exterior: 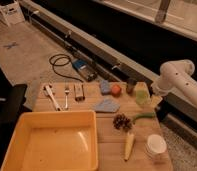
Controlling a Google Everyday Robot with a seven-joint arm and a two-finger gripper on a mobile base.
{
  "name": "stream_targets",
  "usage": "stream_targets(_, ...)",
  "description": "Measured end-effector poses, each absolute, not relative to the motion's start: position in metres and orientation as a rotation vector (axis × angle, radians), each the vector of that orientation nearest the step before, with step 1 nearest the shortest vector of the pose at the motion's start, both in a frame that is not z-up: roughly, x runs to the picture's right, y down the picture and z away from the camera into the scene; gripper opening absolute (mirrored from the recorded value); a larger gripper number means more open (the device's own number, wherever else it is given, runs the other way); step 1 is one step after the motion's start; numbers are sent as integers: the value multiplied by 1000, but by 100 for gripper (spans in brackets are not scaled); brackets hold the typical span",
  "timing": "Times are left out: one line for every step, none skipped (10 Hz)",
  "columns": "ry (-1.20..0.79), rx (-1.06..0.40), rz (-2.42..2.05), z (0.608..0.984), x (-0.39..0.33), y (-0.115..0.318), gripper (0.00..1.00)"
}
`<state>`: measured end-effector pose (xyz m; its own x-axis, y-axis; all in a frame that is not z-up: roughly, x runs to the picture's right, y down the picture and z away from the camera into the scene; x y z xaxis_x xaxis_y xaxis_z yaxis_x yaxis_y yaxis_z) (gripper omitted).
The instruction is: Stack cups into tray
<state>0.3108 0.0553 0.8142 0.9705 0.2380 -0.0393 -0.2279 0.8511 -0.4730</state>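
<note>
While none is stacked, tray: yellow plastic tray (pixel 52 115), empty.
Cups: green cup (pixel 140 93), brown cup (pixel 130 86), white cup (pixel 156 145), on tabletop (pixel 111 152).
Gripper (pixel 156 101): beside green cup; grip we cannot tell.

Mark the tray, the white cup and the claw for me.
tray (pixel 57 115), camera view, far rim.
white cup (pixel 155 145), camera view, its mouth.
claw (pixel 156 102), camera view, tip, right of green cup (pixel 141 94).
</note>
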Motion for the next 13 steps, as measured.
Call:
stream_targets(-41,-509,228,814,302,58,80)
stream_targets(-60,-525,217,814,297,62,80)
stream_targets(-95,-556,201,810,291,70,80)
stream_targets(-111,-570,192,809,287,73,80)
stream_targets(-122,-582,183,810,284,75,80)
stream_targets(-130,-598,174,813,282,77,80)
stream_targets(-134,-611,170,816,280,78,80)
stream_targets(-134,-620,165,820,279,78,80)
stream_targets(-132,-629,161,827,278,77,80)
stream_targets(-127,-636,160,834,278,76,80)
stream_targets(-120,-645,165,843,280,74,80)
stream_targets(-118,-652,168,850,279,73,80)
stream_targets(-116,-664,175,858,279,74,80)
